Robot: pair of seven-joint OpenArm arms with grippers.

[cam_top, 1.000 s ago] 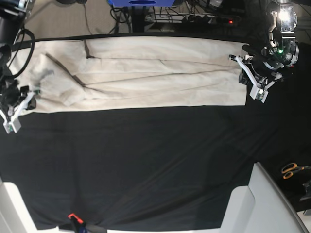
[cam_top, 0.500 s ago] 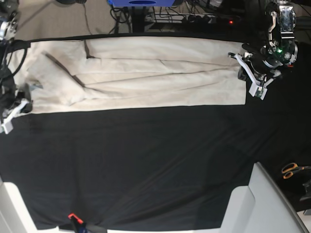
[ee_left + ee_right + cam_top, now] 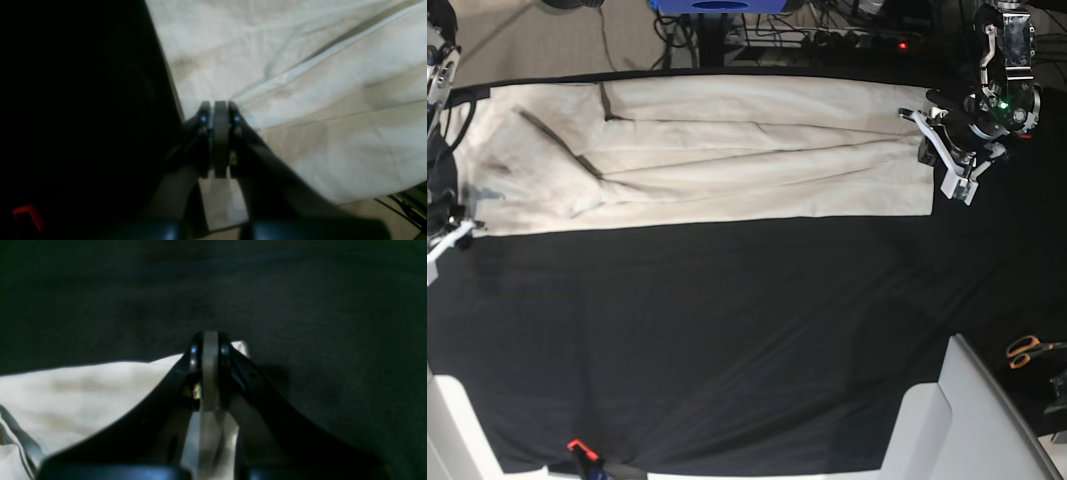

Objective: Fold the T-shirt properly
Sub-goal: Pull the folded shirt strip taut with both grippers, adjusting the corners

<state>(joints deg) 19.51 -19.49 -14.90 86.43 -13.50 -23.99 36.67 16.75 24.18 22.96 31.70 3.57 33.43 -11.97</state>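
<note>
R gripper (image 3: 210, 340) jaws closed, pinching T-shirt (image 3: 83, 390) corner over black cloth (image 3: 300, 290).

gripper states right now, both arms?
Left gripper: shut, at the edge of the T-shirt; whether cloth is pinched cannot be told.
Right gripper: shut at the T-shirt's corner; grip unclear.

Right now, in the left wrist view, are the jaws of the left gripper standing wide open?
No: the left gripper has its jaws pressed together at the edge of the T-shirt.
</note>
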